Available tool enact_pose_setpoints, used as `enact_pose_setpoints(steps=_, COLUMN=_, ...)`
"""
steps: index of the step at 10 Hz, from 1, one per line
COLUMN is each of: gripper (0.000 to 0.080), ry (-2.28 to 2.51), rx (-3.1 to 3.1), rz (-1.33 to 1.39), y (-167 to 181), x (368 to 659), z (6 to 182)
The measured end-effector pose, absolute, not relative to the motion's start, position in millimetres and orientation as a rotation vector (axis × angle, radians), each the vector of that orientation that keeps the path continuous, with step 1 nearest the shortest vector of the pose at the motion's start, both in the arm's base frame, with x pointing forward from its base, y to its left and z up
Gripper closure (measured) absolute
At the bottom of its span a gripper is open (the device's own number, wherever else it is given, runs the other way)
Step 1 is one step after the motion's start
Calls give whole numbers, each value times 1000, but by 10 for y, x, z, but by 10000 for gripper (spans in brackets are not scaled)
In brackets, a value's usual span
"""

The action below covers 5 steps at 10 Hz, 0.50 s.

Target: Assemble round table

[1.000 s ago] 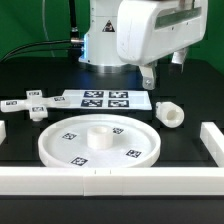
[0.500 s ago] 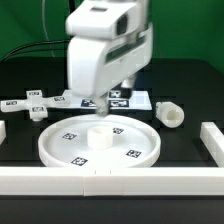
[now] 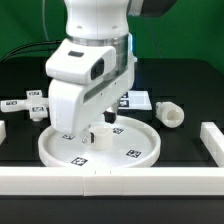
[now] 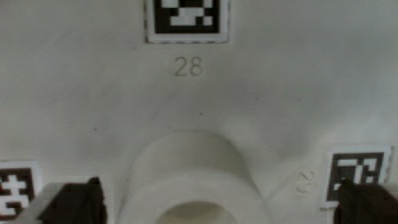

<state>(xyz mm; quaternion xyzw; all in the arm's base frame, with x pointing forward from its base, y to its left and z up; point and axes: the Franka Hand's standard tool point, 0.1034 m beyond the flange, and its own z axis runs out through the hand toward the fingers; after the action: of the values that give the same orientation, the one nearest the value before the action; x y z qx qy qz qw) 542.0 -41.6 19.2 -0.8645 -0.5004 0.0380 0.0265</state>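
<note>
The large rimmed white disc [image 3: 132, 156] lies flat in the middle, tags on its face. My gripper [image 3: 97, 136] hangs low over its central hub [image 3: 106, 129], which it partly hides in the exterior view. In the wrist view the hub [image 4: 210, 170] sits between my two dark fingers [image 4: 71, 204], and the gripper [image 4: 217, 206] is open with nothing held. Tag 28 [image 4: 187, 20] shows on the disc face [image 4: 107, 100]. The short cylinder leg [image 3: 170, 114] lies to the exterior view's right of the disc. The small flat foot piece [image 3: 28, 104] lies to the left.
The marker board [image 3: 138, 100] lies behind the disc, mostly hidden by the arm. White border bars run along the front [image 3: 120, 181] and at the right [image 3: 212, 136]. A green backdrop stands behind the black table.
The arm has swung from the back right toward the exterior view's left and down. The gripper has gone from beside the marker board to straddling the disc's hub.
</note>
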Motion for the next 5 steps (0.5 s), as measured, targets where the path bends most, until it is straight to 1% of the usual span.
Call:
enact_pose_setpoints(steps=2, gripper=150, ry=-1544, rx=-2663, rz=130, y=-403, x=5407, z=118)
enact_pose_setpoints(steps=5, gripper=158, ry=-1544, rx=-2661, rz=132, y=-390, x=5401, z=107)
